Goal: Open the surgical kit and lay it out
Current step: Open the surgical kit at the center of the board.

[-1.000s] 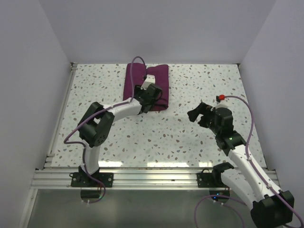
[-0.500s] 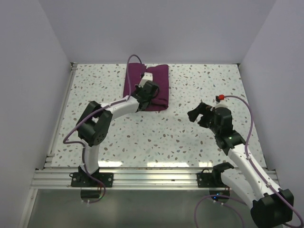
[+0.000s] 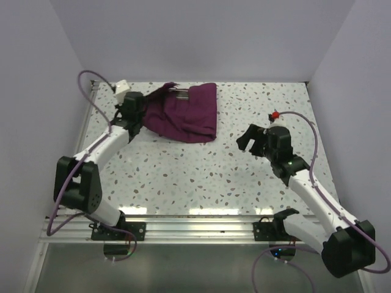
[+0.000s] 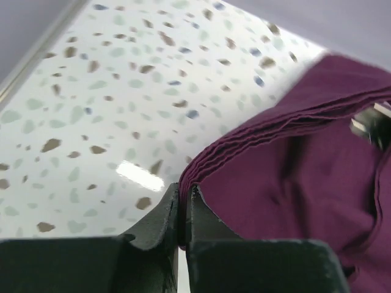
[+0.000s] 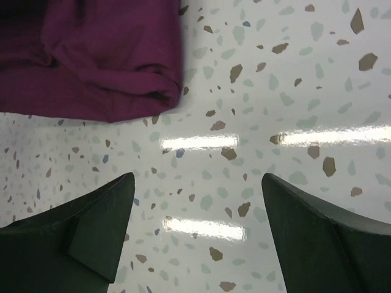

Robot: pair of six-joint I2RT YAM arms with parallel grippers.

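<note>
**First flap drawn off the kit**

Top view: the left claw (image 3: pixel 138 116), over the bundle's middle a second ago, has swung toward 9 o'clock. It drags a flap of the dark purple cloth wrap (image 3: pixel 189 116) with it. A steel edge (image 3: pixel 181 92) now shows at the bundle's 12 o'clock side, so unwrapping has begun, I judge. The kit lies at the worktop's (image 3: pixel 201 174) 12 o'clock end. The right claw (image 3: pixel 247 140) hangs toward 3 o'clock, clear of the cloth.

Left wrist: the claw is pinched tight on the cloth's layered hem.

Right wrist: the claw is spread wide over bare worktop, gripping nothing; the cloth's corner lies at 11 o'clock.
</note>
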